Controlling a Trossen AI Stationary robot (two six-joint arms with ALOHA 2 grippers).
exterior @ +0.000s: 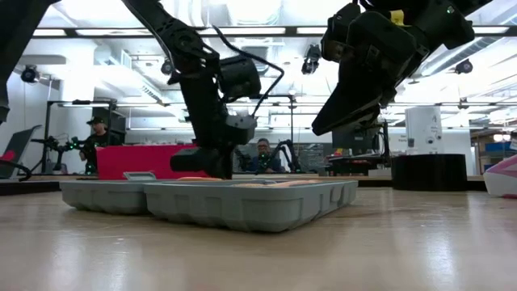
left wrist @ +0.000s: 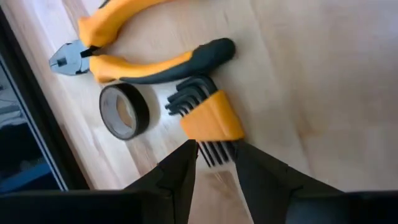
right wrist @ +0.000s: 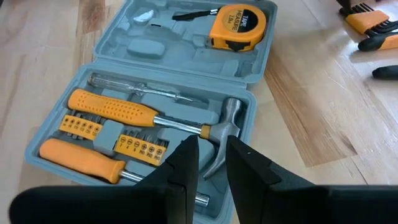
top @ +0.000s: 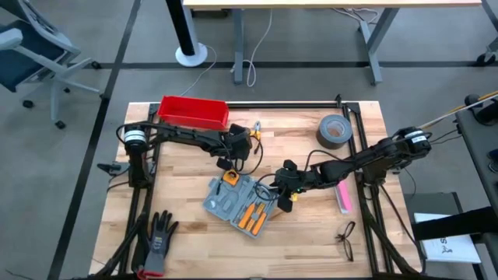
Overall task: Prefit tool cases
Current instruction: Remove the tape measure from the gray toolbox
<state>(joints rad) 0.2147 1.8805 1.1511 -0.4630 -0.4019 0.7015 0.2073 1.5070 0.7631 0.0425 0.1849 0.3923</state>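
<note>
The grey-blue tool case (top: 237, 204) lies open on the table, holding a tape measure (right wrist: 236, 22), a hammer (right wrist: 221, 127) and orange-handled screwdrivers (right wrist: 112, 106). My left gripper (left wrist: 216, 155) is down at the table just beyond the case's far edge (top: 228, 163), shut on an orange hex key set (left wrist: 211, 121). Orange pliers (left wrist: 124, 56) and a black tape roll (left wrist: 124, 112) lie beside the set. My right gripper (right wrist: 213, 155) hangs above the case's right part (top: 284, 193), fingers narrowly open and empty, over the hammer head. My left gripper pinches the hex key set by the long free ends of the keys (left wrist: 214, 152) that stick out of the orange holder, one finger (left wrist: 186, 163) on each side. The fingers come from above, slanting down. The set lies flat on the table.
A red bin (top: 193, 111) stands at the far edge, left of centre. A grey duct tape roll (top: 334, 131) lies far right, a pink object (top: 342, 198) right of the case, glasses (top: 346, 241) near right, a black glove (top: 159, 233) near left. People sit beyond the table (exterior: 262, 155).
</note>
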